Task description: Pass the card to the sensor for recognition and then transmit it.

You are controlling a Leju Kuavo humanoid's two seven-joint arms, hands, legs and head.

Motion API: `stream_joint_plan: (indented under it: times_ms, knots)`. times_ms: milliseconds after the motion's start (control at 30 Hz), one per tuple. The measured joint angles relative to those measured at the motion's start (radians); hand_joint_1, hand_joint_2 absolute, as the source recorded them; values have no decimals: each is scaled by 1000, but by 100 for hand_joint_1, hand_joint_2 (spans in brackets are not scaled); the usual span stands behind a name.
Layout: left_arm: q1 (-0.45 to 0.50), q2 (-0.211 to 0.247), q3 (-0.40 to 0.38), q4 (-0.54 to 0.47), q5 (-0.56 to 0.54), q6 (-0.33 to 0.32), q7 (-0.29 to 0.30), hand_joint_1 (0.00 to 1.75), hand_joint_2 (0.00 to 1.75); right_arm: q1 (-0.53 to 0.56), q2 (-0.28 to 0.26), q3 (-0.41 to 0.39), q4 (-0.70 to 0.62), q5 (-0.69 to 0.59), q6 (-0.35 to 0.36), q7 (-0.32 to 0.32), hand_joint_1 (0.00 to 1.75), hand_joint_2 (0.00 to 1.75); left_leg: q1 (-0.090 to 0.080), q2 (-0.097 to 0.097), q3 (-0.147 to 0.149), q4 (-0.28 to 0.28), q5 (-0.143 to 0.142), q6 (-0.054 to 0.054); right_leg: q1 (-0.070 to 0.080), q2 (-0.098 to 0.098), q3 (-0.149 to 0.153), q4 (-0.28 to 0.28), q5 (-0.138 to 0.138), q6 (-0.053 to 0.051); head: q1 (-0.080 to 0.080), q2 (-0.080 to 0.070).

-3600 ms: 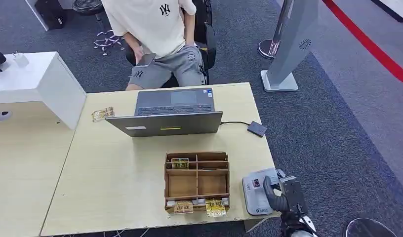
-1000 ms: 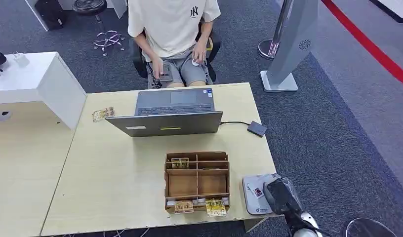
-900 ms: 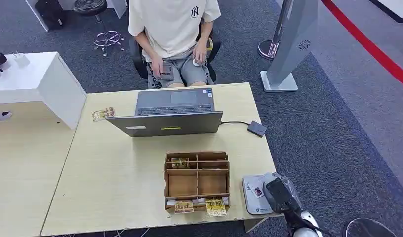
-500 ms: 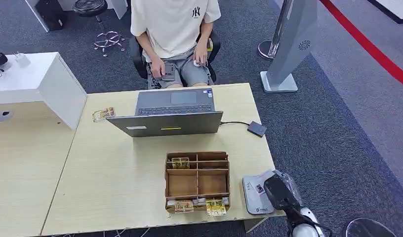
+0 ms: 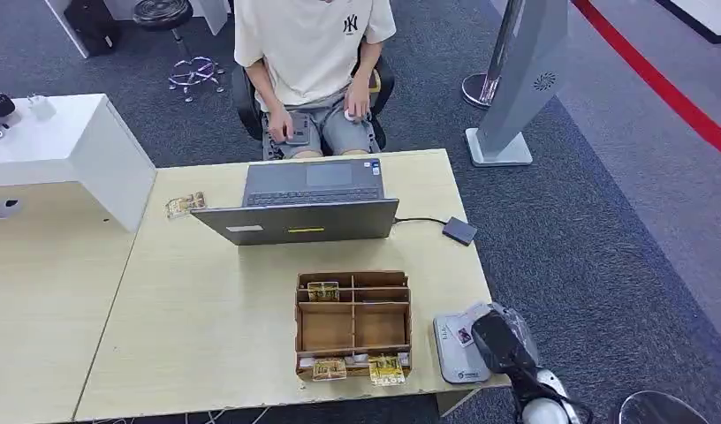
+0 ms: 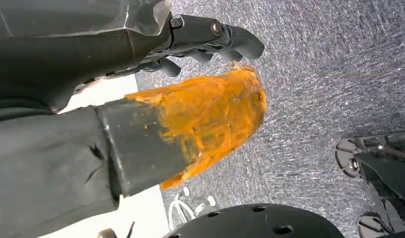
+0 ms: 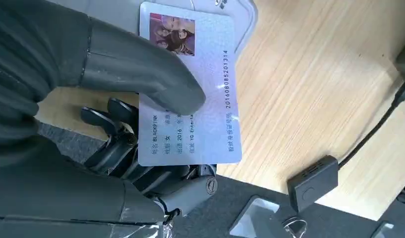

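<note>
The card (image 7: 200,94) is pinched in the right hand (image 7: 116,99) — thumb on its printed face, darker fingers (image 7: 121,144) under it — and it hangs over the near right corner of the table (image 5: 207,327), its photo end over the sensor (image 5: 456,358), a flat grey pad at the table's edge. From the head view the hand (image 5: 498,340) covers only the pad's right edge. Whether the card touches the pad or floats just above it, I cannot tell.

I judge this to be the reading step, with the handover to come. To do it well, the card should lie flat and low over the pad's middle and be held steady long enough to register — a tilted or drifting card may not read. The pinch should stay firm near the card's edge, since the card is thin and slick and could slide out.

The left hand (image 6: 210,39) hangs over the carpet, fingers open with nothing in them.

Beside the sensor stands a brown tray (image 5: 352,322) with more cards in its end slots. Beyond it sits a laptop (image 5: 304,208), with a small black box (image 5: 459,230) on a cable to one side, and a person (image 5: 313,53) is seated across the table.
</note>
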State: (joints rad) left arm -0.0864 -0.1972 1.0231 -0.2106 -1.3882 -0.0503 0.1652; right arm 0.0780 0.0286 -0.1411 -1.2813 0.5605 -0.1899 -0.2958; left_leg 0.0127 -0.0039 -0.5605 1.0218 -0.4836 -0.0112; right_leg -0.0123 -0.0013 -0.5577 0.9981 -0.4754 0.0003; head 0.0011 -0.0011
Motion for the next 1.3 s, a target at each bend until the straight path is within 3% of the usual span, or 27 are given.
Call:
stream_joint_plan:
  times_ms: [200,400,767,900,1300]
  knots:
    - [1,-3,0,0,-3,3,3,0,0,35,54,-32,-99,-121,-92,-104,175,175,0,0,-1,0,0,0,0,0,-2,0,0,0,0,0]
    - [2,-8,0,0,-6,3,4,0,0,64,99,-71,-226,-191,-105,-136,175,175,0,0,-3,0,0,0,0,0,-4,0,0,0,0,0]
    - [2,-9,0,0,-11,3,4,0,0,88,109,-87,-263,-155,-31,-113,175,175,0,0,-5,0,0,0,0,0,-5,0,0,0,0,0]
    - [2,-9,0,0,-11,2,3,0,0,88,94,-81,-226,-100,25,-81,175,175,0,0,-5,0,0,0,0,0,-5,0,0,0,0,0]
    - [2,-6,2,0,-10,1,2,0,0,86,58,-76,-144,-70,66,-50,175,175,0,0,-6,0,0,0,0,0,-6,0,0,0,0,0]
